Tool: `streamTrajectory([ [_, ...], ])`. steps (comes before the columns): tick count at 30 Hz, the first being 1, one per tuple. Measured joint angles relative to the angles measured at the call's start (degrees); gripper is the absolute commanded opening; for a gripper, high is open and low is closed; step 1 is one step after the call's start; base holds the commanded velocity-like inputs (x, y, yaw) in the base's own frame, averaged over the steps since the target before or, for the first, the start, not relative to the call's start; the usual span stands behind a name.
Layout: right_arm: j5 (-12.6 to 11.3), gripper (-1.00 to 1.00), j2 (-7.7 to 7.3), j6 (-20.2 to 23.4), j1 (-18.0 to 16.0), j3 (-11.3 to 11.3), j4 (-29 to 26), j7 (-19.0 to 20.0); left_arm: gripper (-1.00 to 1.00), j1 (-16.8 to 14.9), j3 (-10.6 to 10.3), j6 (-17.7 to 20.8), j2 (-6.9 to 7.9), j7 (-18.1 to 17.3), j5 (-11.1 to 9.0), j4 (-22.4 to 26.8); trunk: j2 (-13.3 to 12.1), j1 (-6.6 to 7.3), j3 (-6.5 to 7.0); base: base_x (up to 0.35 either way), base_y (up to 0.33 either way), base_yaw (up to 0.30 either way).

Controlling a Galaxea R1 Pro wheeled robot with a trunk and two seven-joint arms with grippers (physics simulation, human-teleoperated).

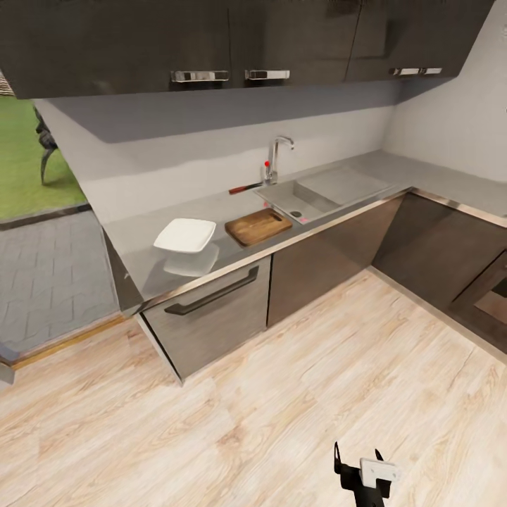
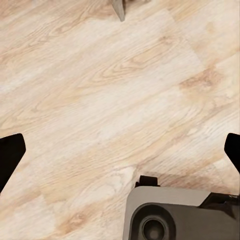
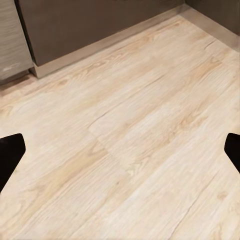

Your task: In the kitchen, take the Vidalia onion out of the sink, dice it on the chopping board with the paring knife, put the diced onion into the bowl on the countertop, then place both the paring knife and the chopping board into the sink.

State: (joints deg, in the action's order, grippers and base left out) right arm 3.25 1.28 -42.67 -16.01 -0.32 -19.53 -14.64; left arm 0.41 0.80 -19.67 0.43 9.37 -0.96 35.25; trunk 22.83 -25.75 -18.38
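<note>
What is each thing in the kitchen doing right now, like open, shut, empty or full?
bowl: upright on the countertop, empty.
chopping board: flat beside the sink, nothing on it.
paring knife: lying behind the sink.
faucet: no water running.
upper cabinets: shut.
left tool: open, over floor.
right tool: open, over floor.

A pale wood floor [image 1: 282, 394] covers the foreground, with plank grain running diagonally. Grey-brown lower cabinets [image 1: 317, 271] stand beneath the worktop; the leftmost unit carries a dark bar handle [image 1: 211, 296]. Glossy dark upper cabinets [image 1: 211, 35] hang above, fitted with chrome bar handles [image 1: 199, 75]. A pale wall [image 1: 211, 162] runs between the two cabinet rows. At the far left, a grey paved area [image 1: 49, 274] borders green grass [image 1: 24, 155].
</note>
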Motion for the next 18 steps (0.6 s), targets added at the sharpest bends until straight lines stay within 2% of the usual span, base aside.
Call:
streamTrajectory([
  [12, 0.0, 1.00, -0.01, 0.0, 0.0, 0.0, 0.3, 0.1, 1.00, 0.0, -0.2, 0.0, -0.08, 0.0, 0.0, 2.8, 0.0, 0.00, 1.09, 0.000, 0.000, 0.000],
  [18, 0.0, 1.00, 0.02, 0.0, 0.0, 0.1, 0.7, 0.1, 1.00, 0.0, -0.4, 0.0, -0.61, 0.0, 0.0, 1.3, 0.0, 0.00, 1.63, 0.000, 0.000, 0.000],
])
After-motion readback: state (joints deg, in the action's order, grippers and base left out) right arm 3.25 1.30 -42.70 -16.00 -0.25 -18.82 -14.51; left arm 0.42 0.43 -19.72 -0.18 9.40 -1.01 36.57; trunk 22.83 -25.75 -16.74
